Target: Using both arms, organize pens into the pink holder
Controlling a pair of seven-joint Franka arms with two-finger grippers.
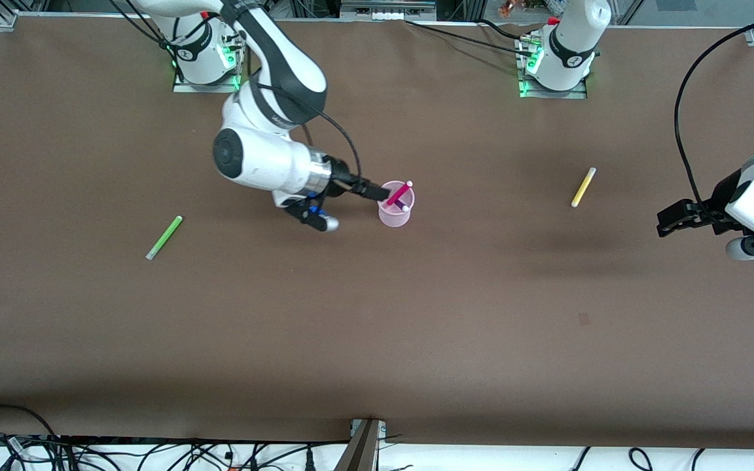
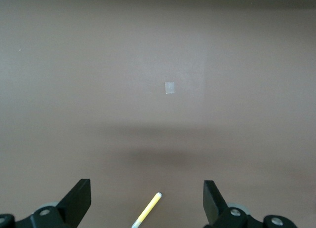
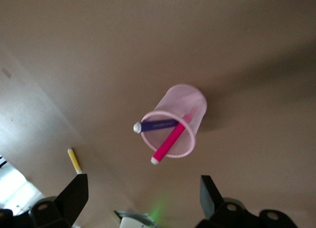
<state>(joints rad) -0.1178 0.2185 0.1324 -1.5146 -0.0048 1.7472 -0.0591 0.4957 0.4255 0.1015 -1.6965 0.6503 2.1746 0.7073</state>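
The pink holder (image 1: 395, 213) stands upright mid-table. The magenta pen (image 1: 400, 193) and the dark purple pen (image 1: 404, 207) lean inside it. My right gripper (image 1: 377, 191) is open and empty, well above the holder's height. In the right wrist view the holder (image 3: 193, 105) holds the magenta pen (image 3: 170, 141) and the purple pen (image 3: 157, 125), beyond the open right gripper (image 3: 143, 198). The lime green pen (image 1: 164, 237) lies toward the right arm's end. The yellow pen (image 1: 583, 187) lies toward the left arm's end. My left gripper (image 1: 670, 220) is open and empty, and the yellow pen (image 2: 148, 209) shows between its fingers.
The brown table (image 1: 377, 327) carries a small pale tape patch (image 1: 584, 318), nearer the front camera than the yellow pen; it also shows in the left wrist view (image 2: 170, 88). The arm bases (image 1: 554, 65) stand along the table's edge farthest from the front camera. Cables (image 1: 154, 451) hang below the edge nearest it.
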